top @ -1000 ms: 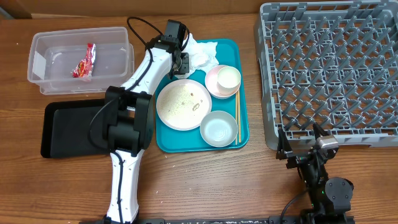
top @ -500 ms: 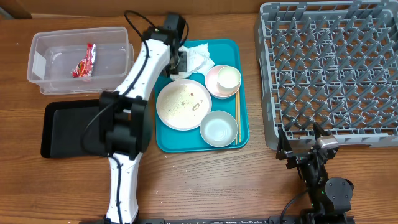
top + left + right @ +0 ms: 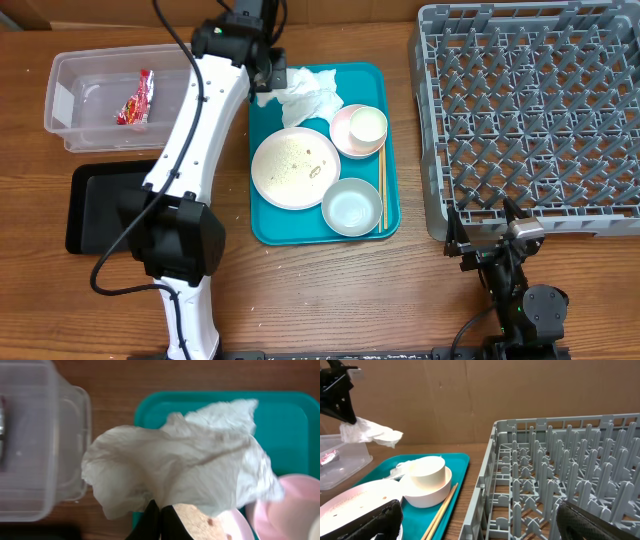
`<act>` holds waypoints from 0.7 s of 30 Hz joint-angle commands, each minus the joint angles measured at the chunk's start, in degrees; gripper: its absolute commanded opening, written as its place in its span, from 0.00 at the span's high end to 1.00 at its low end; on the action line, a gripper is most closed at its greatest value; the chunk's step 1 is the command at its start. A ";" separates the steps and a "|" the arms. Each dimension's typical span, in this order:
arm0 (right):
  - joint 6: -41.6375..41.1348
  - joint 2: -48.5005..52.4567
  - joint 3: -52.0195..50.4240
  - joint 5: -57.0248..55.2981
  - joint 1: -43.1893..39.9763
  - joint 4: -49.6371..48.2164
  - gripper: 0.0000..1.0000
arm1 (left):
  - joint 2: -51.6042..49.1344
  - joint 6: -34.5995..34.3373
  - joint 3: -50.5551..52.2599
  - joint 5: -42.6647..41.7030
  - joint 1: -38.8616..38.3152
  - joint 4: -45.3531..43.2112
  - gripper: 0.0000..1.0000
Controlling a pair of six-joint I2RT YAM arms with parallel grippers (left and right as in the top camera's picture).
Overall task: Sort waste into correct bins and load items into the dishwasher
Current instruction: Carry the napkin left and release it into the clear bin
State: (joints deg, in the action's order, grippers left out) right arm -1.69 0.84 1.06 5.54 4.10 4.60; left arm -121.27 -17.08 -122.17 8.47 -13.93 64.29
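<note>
One crumpled napkin (image 3: 185, 467) hangs pinched in the left tool (image 3: 159, 512), lifted above the far left corner of the teal tray (image 3: 268, 222), just beside the clear tub (image 3: 175, 115) holding the red wrapper (image 3: 135, 97). The right tool (image 3: 490, 232) sits spread wide at the near edge of the dish rack (image 3: 530, 110).

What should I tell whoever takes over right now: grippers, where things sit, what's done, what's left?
Left gripper shut on the napkin, lifted over the teal tray corner beside the clear tub.
Right gripper open, at the empty rack front edge.
Done: red wrapper in the tub.
Left: bin the napkin and the scraps on the plate; rack the plate, pink bowl, bluish bowl and cup.
</note>
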 commanded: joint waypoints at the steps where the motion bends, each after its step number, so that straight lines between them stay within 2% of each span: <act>1: -0.20 -0.50 -0.59 -0.37 -0.42 -0.24 0.00 | 4.28 -2.91 -4.11 7.85 3.93 -0.26 0.96; 5: -0.20 -0.50 -0.59 -0.37 -0.42 -0.24 0.00 | 6.58 -4.15 -4.66 8.26 9.25 -0.20 0.96; 13: -0.20 -0.50 -0.59 -0.37 -0.42 -0.24 0.00 | 5.14 -11.69 -2.62 7.21 23.21 1.14 0.96; 21: -0.20 -0.50 -0.59 -0.35 -0.42 -0.24 0.00 | -1.14 -11.67 -2.32 3.26 28.26 -0.87 0.96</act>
State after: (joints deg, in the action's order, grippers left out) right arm -1.72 0.84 1.06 5.54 4.10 4.58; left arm -118.13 -27.16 -125.05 13.67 14.04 64.51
